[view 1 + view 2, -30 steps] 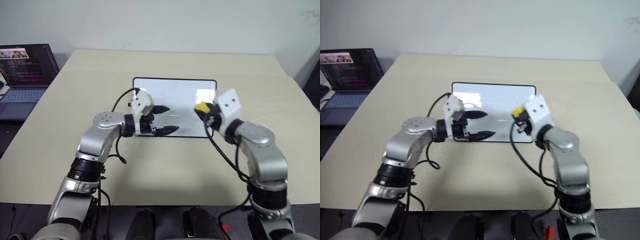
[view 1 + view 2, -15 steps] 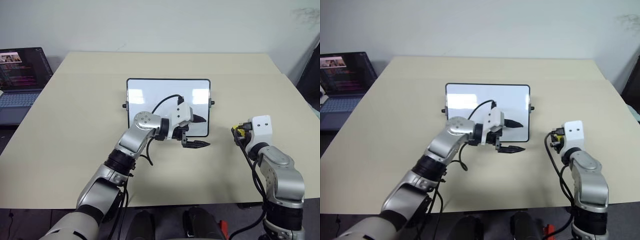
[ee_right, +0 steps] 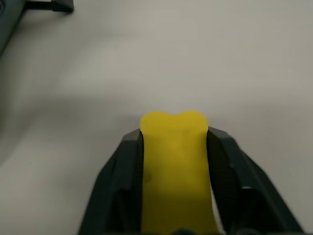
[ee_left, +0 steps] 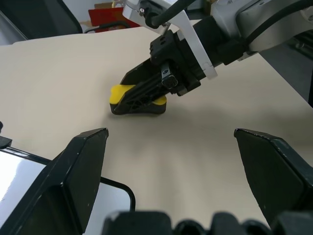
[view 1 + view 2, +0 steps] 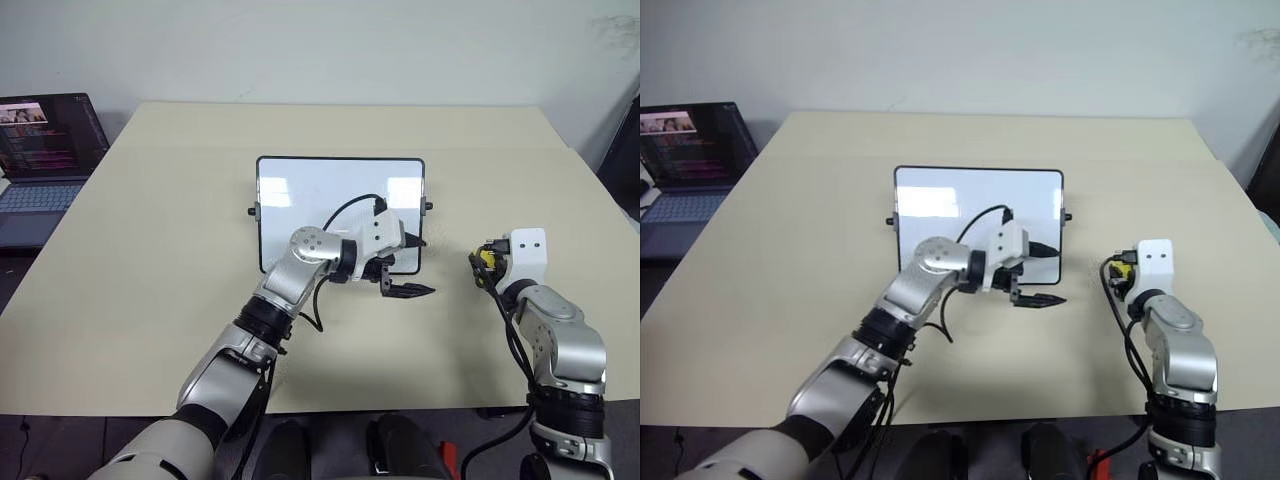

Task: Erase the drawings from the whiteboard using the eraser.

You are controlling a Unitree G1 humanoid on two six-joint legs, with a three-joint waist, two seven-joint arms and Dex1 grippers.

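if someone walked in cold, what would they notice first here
Probably the yellow eraser, pinched between the right gripper fingers and resting on the tan table to the right of the whiteboard. Next, the left gripper, wide open at the board's near right corner. A lit laptop sits far left.

A wide beige table (image 5: 180, 260) spreads out before me, its top matte and evenly lit, with a plain pale wall (image 5: 320, 45) rising behind its far edge. Off the table's far left corner an open laptop (image 5: 45, 150) sits on a lower grey surface, its screen glowing. Dark floor shows below the near edge.
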